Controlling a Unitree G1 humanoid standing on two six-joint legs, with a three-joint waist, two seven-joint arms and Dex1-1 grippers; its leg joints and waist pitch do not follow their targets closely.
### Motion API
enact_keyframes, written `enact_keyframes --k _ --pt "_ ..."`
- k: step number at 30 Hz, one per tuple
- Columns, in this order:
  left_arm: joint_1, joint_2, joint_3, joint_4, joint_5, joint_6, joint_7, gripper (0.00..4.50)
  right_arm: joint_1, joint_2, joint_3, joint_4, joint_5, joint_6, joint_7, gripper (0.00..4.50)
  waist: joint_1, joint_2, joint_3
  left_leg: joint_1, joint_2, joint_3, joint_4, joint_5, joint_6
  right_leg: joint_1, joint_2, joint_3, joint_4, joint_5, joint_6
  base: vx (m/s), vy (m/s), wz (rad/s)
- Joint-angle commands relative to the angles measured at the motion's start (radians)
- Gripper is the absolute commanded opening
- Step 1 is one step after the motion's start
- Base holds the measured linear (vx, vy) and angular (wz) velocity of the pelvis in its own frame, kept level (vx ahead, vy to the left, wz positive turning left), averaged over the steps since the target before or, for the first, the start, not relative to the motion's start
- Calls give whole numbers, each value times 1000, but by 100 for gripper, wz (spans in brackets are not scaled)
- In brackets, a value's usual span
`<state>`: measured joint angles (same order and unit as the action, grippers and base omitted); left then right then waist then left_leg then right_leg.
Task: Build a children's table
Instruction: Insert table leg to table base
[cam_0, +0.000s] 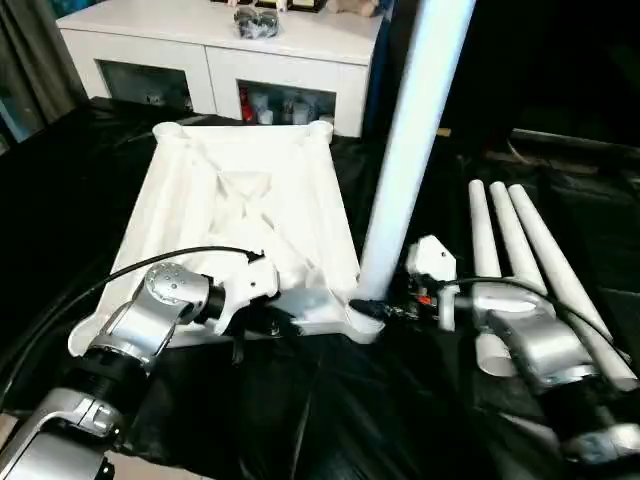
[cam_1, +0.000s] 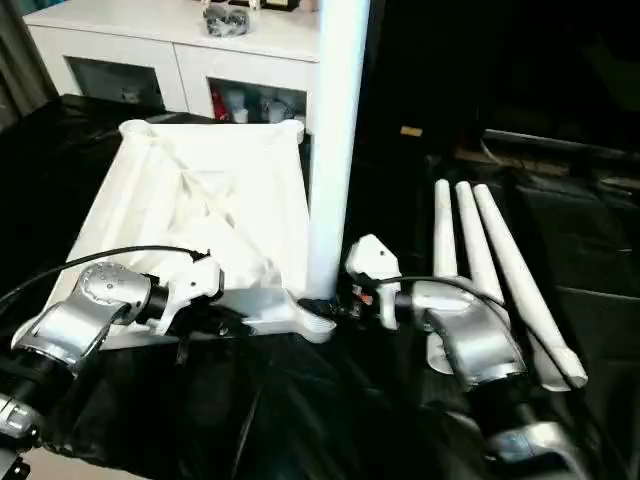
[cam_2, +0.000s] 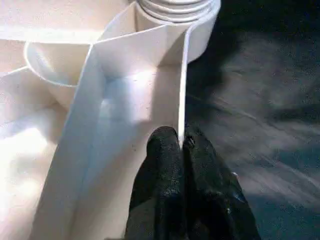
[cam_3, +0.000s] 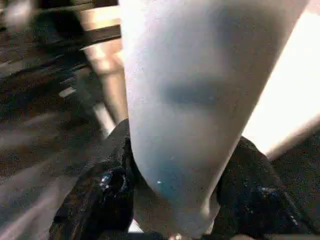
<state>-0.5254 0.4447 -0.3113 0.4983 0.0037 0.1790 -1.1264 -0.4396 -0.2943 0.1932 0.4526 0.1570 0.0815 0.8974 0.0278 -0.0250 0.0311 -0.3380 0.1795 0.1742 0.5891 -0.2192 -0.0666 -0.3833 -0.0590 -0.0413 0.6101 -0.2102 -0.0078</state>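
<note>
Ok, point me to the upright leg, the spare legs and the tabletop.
upright leg (cam_0: 400, 190): left eye view, middle of its shaft.
spare legs (cam_0: 522, 245): left eye view, shaft of the middle one of three lying on the black sheet.
tabletop (cam_0: 245, 200): left eye view, ribbed underside near the centre.

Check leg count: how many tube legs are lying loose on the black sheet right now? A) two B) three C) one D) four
B: three loose legs lie side by side on the black sheet to the right of the tabletop, while the fourth leg stands upright at the tabletop's near right corner, gripped near its base by the right pincer.
</note>
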Motion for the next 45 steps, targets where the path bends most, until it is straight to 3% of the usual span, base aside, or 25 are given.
enact_keyframes --k 1,2,4,5,7,10,13,14,17,20,24,31,34,36,37,39,42,44,45 --pt "-39 -47 45 -31 -25 53 93 0 20 29 34 138 -83 38 -125 191 -1 7 -23 -12 53 -36 -96 -319 -32 26 -95 44 -102 -514 -149 -57 15 -17" --pt "-39 -47 45 -32 -25 55 95 0 19 30 32 140 -83 39 -128 191 -4 7 -24 -13 55 -37 -97 -320 -33 26 -94 44 -102 -509 -144 -57 15 -17" --pt "-30 -94 67 -94 -10 140 203 0 -35 89 -29 224 -64 66 -278 191 -5 4 -22 -1 52 -34 -93 -348 -28 13 -91 46 -107 -499 -150 0 0 0" --pt "-22 -121 73 -135 7 187 264 0 -65 122 -59 267 -52 79 -357 191 -5 13 -23 -4 53 -35 -93 -331 -28 16 -93 49 -103 -478 -163 0 0 0" --pt "3 -159 66 -211 16 249 301 0 -97 158 -82 319 -41 101 -426 191 -7 9 -25 -7 54 -33 -93 -310 -27 18 -91 48 -102 -439 -172 0 0 0" --pt "36 -199 25 -282 53 276 325 0 -127 194 -75 383 -49 118 -467 191 -12 7 -28 -13 52 -24 -86 -243 -4 23 -87 50 -93 -313 -210 0 0 0" --pt "53 -230 -16 -300 60 282 332 0 -152 233 -66 433 -61 135 -472 191 -15 0 -30 -18 50 -21 -85 -213 15 29 -85 49 -90 -278 -215 0 0 0" --pt "51 -233 -20 -297 59 285 334 0 -155 236 -62 440 -69 131 -471 191 -14 4 -31 -17 50 -21 -83 -198 17 29 -84 49 -87 -253 -218 0 0 0" --pt "37 -230 -36 -282 68 284 346 0 -172 251 -45 461 -83 132 -454 191 -17 0 -32 -16 50 -19 -82 -176 26 31 -82 48 -82 -196 -234 0 0 0" --pt "35 -229 -39 -290 70 301 355 0 -184 258 -43 482 -90 123 -452 191 -19 2 -28 -13 51 -20 -86 -225 20 27 -83 47 -88 -263 -230 0 0 0" --pt "47 -226 -36 -321 85 330 361 0 -207 263 -52 521 -90 116 -480 191 -24 0 -25 -9 52 -26 -89 -290 -3 18 -85 48 -96 -374 -195 0 0 0" --pt "50 -213 -27 -319 78 309 338 0 -219 266 -83 533 -80 74 -452 191 -28 0 -26 -10 52 -25 -90 -302 -3 16 -84 50 -97 -350 -196 0 0 0" --pt "43 -198 -20 -301 69 258 323 0 -226 263 -97 527 -70 44 -436 261 -28 0 -28 -12 52 -25 -90 -295 0 18 -84 50 -96 -329 -204 0 0 0" --pt "40 -193 -16 -294 67 243 320 0 -227 263 -101 522 -64 41 -424 270 -26 2 -30 -13 51 -23 -89 -277 8 19 -84 51 -95 -305 -211 0 0 0" --pt "39 -188 -15 -288 64 226 310 0 -228 261 -102 518 -61 34 -412 282 -22 1 -36 -11 53 -20 -85 -236 14 20 -83 51 -88 -245 -223 0 0 0" --pt "37 -168 -8 -276 54 194 279 0 -212 248 -93 479 -50 26 -350 305 -15 3 -37 -19 51 -16 -80 -152 38 28 -81 49 -75 -114 -254 0 0 0" --pt "38 -148 -5 -269 43 160 245 0 -182 227 -80 425 -49 12 -291 321 -8 5 -40 -18 51 -13 -74 -93 62 34 -82 48 -66 -22 -280 0 0 0" --pt "38 -133 -8 -267 39 138 221 0 -156 210 -65 380 -56 -3 -258 347 7 8 -46 -15 52 -10 -67 -45 78 36 -84 49 -54 61 -296 0 0 0" --pt "39 -128 -8 -266 37 128 211 0 -145 202 -58 359 -60 -11 -243 355 7 4 -43 -15 51 -9 -69 -36 88 37 -80 47 -52 86 -302 0 0 0"
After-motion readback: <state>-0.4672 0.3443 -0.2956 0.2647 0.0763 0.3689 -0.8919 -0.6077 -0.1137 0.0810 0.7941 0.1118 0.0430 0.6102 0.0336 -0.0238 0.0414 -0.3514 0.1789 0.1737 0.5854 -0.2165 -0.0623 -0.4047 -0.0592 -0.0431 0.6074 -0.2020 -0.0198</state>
